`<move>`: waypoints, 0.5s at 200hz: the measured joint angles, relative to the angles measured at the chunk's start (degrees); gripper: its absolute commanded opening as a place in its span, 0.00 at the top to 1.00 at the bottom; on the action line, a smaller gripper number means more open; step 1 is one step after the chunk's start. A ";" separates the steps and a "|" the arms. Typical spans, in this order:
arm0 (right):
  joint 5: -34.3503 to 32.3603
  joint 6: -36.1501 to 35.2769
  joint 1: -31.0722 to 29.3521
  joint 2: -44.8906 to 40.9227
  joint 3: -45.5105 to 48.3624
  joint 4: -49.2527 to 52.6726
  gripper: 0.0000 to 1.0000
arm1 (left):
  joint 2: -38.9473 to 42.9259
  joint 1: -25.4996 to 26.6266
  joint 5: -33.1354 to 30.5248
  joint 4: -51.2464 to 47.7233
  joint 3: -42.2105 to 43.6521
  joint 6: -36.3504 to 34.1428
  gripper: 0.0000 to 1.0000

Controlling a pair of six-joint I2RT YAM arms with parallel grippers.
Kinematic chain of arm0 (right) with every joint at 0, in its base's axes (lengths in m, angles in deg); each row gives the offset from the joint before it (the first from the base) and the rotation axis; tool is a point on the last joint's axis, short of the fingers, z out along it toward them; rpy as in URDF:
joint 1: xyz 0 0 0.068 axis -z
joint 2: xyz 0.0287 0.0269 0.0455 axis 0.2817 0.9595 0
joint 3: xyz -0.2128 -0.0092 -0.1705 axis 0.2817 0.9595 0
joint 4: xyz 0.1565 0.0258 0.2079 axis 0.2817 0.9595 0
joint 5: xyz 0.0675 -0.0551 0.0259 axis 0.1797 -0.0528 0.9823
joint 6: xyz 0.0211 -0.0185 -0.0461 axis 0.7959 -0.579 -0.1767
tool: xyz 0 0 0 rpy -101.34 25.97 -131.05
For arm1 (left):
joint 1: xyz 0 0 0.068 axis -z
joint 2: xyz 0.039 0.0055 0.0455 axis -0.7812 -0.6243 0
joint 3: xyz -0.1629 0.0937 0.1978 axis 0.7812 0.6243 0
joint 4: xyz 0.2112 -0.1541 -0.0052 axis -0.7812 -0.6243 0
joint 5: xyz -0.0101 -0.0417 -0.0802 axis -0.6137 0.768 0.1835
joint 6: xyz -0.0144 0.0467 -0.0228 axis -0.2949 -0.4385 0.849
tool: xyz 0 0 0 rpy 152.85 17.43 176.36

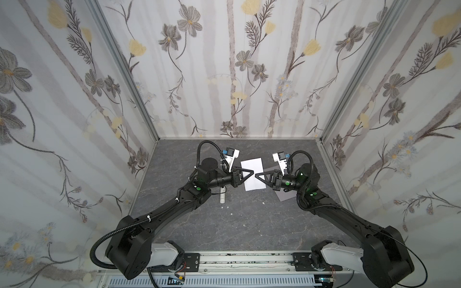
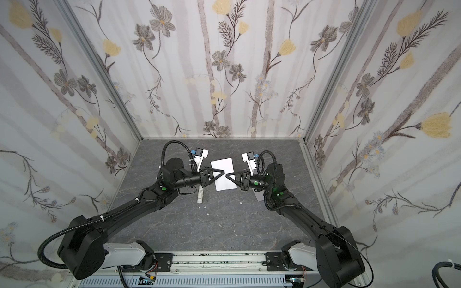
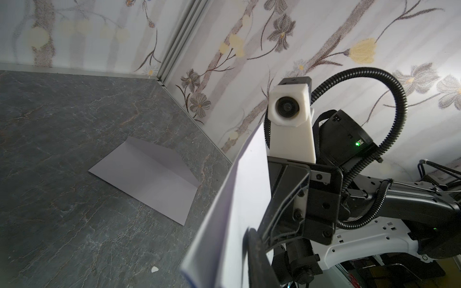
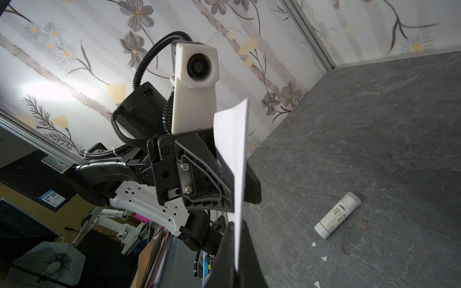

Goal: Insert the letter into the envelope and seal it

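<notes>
The letter (image 1: pixel 252 177) is a white sheet held up off the table between both grippers, in both top views (image 2: pixel 224 179). My left gripper (image 1: pixel 252 173) is closing on its left edge. In the right wrist view its two black fingers (image 4: pixel 252 183) close on the sheet (image 4: pixel 230 139) from both sides. My right gripper (image 4: pixel 235 249) is shut on the opposite edge, with the paper thin between its tips (image 1: pixel 257 176). The grey-lavender envelope (image 3: pixel 149 179) lies flat on the table with its flap raised. The right arm hides most of the envelope (image 1: pixel 284 195) in the top views.
A white glue stick (image 1: pixel 222 197) lies on the dark marble-patterned table (image 1: pixel 249 224) under the left forearm and shows in the right wrist view (image 4: pixel 336 215). Small white scraps (image 1: pixel 232 214) dot the table. Floral walls (image 1: pixel 224 74) close three sides.
</notes>
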 measured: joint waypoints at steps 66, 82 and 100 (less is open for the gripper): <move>-0.09 0.02 0.00 0.07 -0.57 -0.07 1.00 | -0.61 -0.24 1.31 0.44 -0.11 1.09 0.77; -0.11 0.02 0.00 0.11 -0.57 -0.07 1.00 | -1.09 -0.24 2.03 0.72 -0.44 1.75 0.80; -0.17 0.02 0.04 0.17 -0.59 -0.04 1.00 | -1.51 -0.24 2.64 1.07 -0.66 2.27 0.90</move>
